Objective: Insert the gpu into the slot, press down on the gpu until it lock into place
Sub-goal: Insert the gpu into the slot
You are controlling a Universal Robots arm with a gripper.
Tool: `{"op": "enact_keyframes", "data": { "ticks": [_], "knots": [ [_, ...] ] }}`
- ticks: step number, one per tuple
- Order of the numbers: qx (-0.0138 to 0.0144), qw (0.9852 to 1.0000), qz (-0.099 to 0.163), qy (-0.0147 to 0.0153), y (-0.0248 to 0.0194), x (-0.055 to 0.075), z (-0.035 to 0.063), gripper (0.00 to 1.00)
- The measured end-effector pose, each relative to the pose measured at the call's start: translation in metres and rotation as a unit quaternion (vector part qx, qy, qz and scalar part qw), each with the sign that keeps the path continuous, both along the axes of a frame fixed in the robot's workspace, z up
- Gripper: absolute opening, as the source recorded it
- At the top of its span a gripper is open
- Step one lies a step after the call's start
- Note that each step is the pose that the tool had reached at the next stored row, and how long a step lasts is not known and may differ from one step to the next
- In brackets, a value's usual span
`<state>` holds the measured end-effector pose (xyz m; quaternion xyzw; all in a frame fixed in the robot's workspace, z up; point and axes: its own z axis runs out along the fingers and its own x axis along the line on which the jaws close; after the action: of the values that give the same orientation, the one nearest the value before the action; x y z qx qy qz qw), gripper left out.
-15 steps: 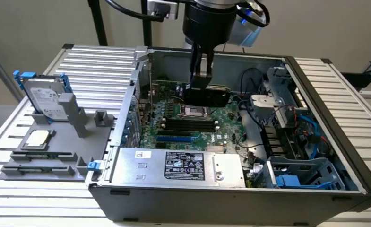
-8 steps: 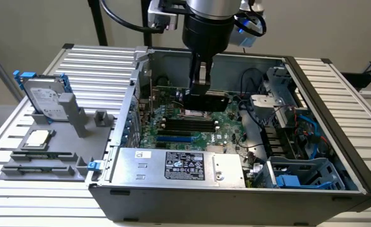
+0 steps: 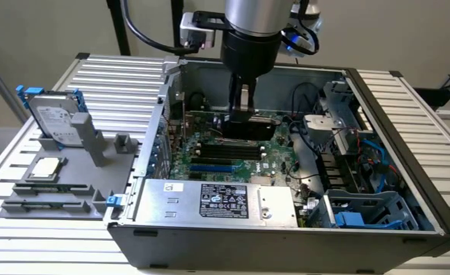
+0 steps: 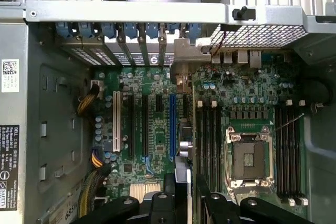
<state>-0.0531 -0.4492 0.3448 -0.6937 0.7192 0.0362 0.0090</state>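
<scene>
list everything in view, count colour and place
open grey metal computer case: one, grey, on the slatted aluminium table
green motherboard: one, green, case floor
narrow bright-blue plastic slot: one, blue, on the motherboard
square silver processor socket: one, silver, on the motherboard
black memory strips: several, black, flanking the socket
large silver labelled metal box: one, silver, case's near edge
grey parts tray: one, grey, exterior view's left of the case
thin flat black card: one, black, just above the motherboard
robot arm: one, silver and black, over the motherboard
end effector: one, black, at the card
</scene>
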Motion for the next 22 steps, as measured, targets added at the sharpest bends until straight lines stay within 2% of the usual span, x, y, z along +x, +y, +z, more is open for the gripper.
{"op": "enact_keyframes", "data": {
  "ticks": [12, 22],
  "knots": [
    [0.0, 1.0, 0.001, -0.0003, 0.0, 0.0, -0.0219, 0.26],
    [0.0001, 1.0, 0.002, -0.0024, 0.0, -0.01, -0.0402, 0.26]
  ]
}}
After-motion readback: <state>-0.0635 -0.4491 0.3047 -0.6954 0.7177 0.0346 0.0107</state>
